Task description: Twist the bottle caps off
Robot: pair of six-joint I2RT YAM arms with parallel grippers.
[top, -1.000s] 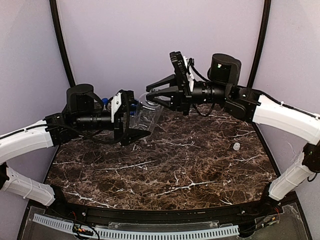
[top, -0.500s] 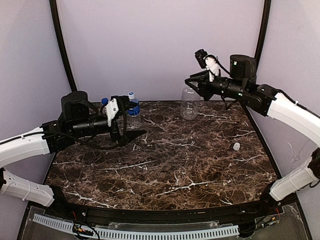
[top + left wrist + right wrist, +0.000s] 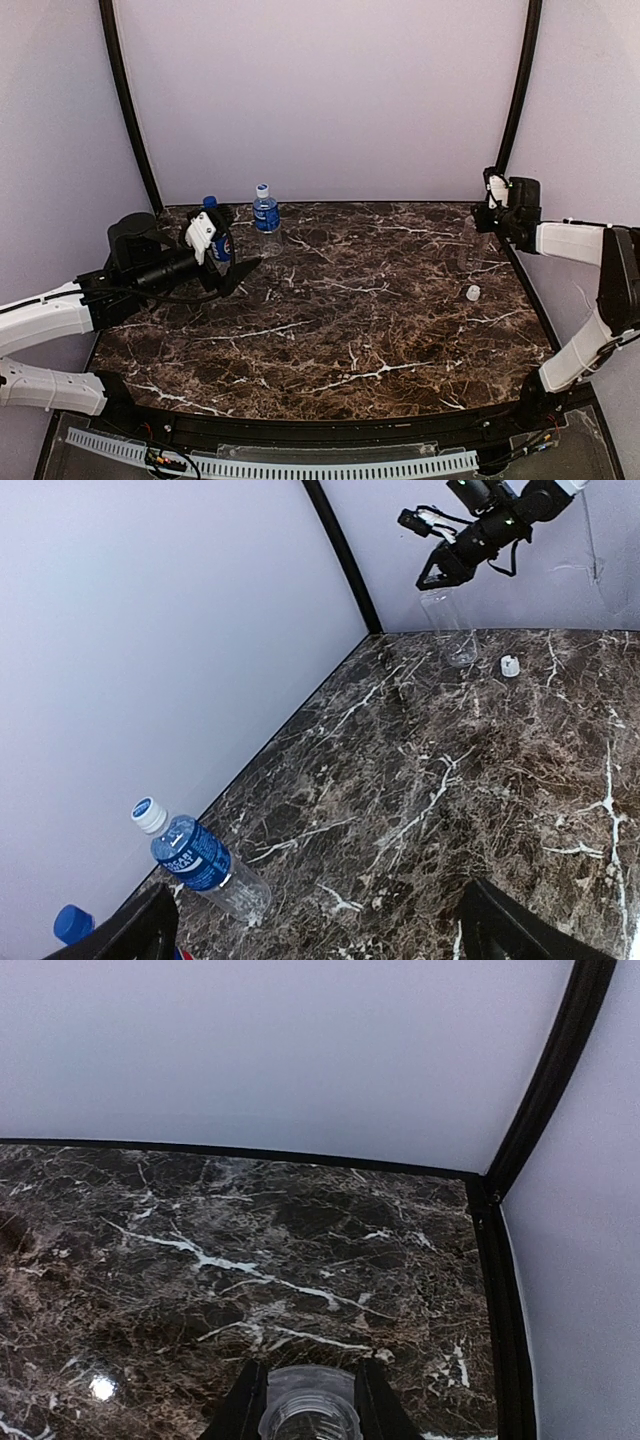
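Note:
My right gripper [image 3: 489, 216] is at the far right back corner, shut on the neck of the unlabelled clear bottle [image 3: 308, 1412]. The bottle's mouth is open and it hangs just above the table [image 3: 452, 632]. A loose white cap [image 3: 473, 292] lies on the marble in front of it. My left gripper [image 3: 228, 252] is open and empty at the back left. The Pepsi bottle [image 3: 219, 245] with its dark blue cap [image 3: 209, 202] stands just beside its far finger. The blue-labelled water bottle [image 3: 266, 216], with a pale cap [image 3: 262, 188], stands to the right of that.
The dark marble table [image 3: 340, 330] is boxed in by lilac walls and black corner posts [image 3: 515, 95]. The right arm's forearm [image 3: 575, 242] stretches along the right edge. The white cap also shows in the left wrist view [image 3: 510, 665].
Both grippers met at the clear bottle in the middle. My right gripper has carried it to the far right corner. My left gripper has let go and drawn back left.

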